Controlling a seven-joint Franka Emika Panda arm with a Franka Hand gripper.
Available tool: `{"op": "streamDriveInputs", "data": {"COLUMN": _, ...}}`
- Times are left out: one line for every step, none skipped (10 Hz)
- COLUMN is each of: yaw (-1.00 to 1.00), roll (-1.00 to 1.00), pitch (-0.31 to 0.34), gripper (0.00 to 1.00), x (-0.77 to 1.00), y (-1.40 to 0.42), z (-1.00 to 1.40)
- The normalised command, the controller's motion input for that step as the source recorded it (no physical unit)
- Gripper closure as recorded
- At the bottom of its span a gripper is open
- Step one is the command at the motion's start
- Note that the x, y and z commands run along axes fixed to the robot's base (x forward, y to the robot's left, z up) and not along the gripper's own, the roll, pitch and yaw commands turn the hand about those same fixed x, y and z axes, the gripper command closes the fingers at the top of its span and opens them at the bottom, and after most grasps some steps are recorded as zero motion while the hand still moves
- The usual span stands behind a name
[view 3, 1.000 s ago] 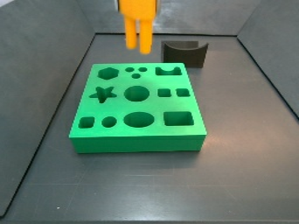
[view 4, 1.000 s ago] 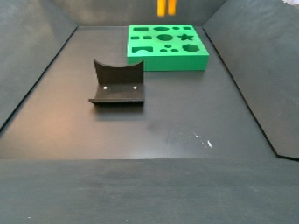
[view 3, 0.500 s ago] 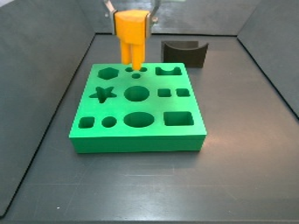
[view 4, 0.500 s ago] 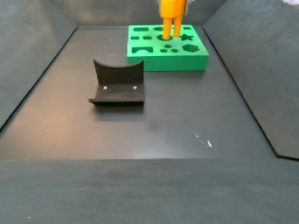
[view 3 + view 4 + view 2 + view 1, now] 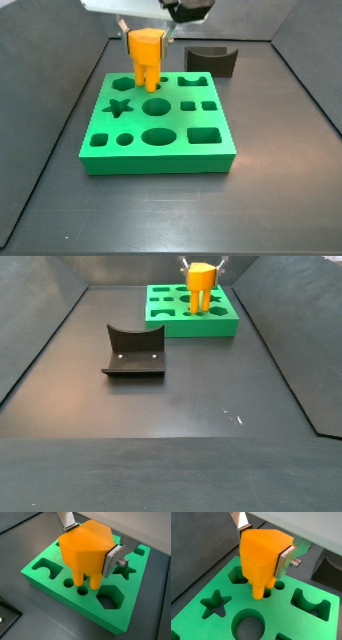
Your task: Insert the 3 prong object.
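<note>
The tool (image 5: 264, 549) grips the 3 prong object (image 5: 261, 559), prongs reaching the green block (image 5: 314, 619)

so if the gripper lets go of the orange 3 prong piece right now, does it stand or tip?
Probably tips or leans. The 3 prong object is tall and narrow, and in a wrist view its prongs are beside, not in, the green block's small round holes. It looks like rigid, light plastic, so a nudge could topple it. The gripper holds it upright by its top.
</note>
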Motion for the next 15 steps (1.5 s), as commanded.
{"op": "streamDriveInputs", "data": {"yaw": -0.13, "roll": 0.08, "pitch": 0.087, "gripper": 1.0, "x": 0.07, "y": 0.14, "z": -0.28}}
{"op": "streamDriveInputs", "data": {"yaw": -0.24, "roll": 0.05, "pitch": 0.11, "gripper": 1.0, "x": 0.25, "y": 0.15, "z": -0.25}}
{"op": "streamDriveInputs", "data": {"yaw": -0.31, "roll": 0.01, "pitch": 0.096, "gripper": 1.0, "x": 0.32, "y": 0.14, "z": -0.24}}
{"op": "streamDriveInputs", "data": {"yaw": -0.48, "roll": 0.0, "pitch": 0.081, "gripper": 1.0, "x": 0.38, "y": 0.1, "z": -0.23}}
{"op": "streamDriveInputs", "data": {"yaw": -0.61, "roll": 0.0, "pitch": 0.051, "gripper": 1.0, "x": 0.33, "y": 0.09, "z": -0.23}}
{"op": "streamDriveInputs", "data": {"yaw": -0.61, "roll": 0.0, "pitch": 0.051, "gripper": 1.0, "x": 0.21, "y": 0.04, "z": -0.23}}
{"op": "streamDriveInputs", "data": {"yaw": -0.63, "roll": 0.01, "pitch": 0.043, "gripper": 1.0, "x": 0.17, "y": 0.01, "z": -0.18}}
{"op": "streamDriveInputs", "data": {"yaw": -0.67, "roll": 0.0, "pitch": 0.014, "gripper": 1.0, "x": 0.02, "y": 0.0, "z": -0.1}}
{"op": "streamDriveInputs", "data": {"yaw": -0.72, "roll": 0.0, "pitch": 0.0, "gripper": 1.0, "x": 0.0, "y": 0.0, "z": 0.0}}
{"op": "streamDriveInputs", "data": {"yaw": -0.5, "roll": 0.0, "pitch": -0.06, "gripper": 1.0, "x": 0.0, "y": 0.0, "z": 0.0}}
{"op": "streamDriveInputs", "data": {"yaw": -0.18, "roll": -0.02, "pitch": -0.16, "gripper": 1.0, "x": -0.06, "y": 0.0, "z": -0.01}}
{"op": "streamDriveInputs", "data": {"yaw": 0.0, "roll": 0.0, "pitch": -0.227, "gripper": 1.0, "x": -0.11, "y": 0.0, "z": 0.0}}
{"op": "streamDriveInputs", "data": {"yaw": -0.07, "roll": -0.05, "pitch": -0.499, "gripper": 1.0, "x": -0.31, "y": 0.0, "z": 0.03}}
{"op": "streamDriveInputs", "data": {"yaw": 0.0, "roll": 0.18, "pitch": -0.349, "gripper": 1.0, "x": -0.31, "y": -0.03, "z": -0.03}}
{"op": "streamDriveInputs", "data": {"yaw": 0.24, "roll": 0.2, "pitch": -0.171, "gripper": 1.0, "x": -0.15, "y": 0.0, "z": -0.17}}
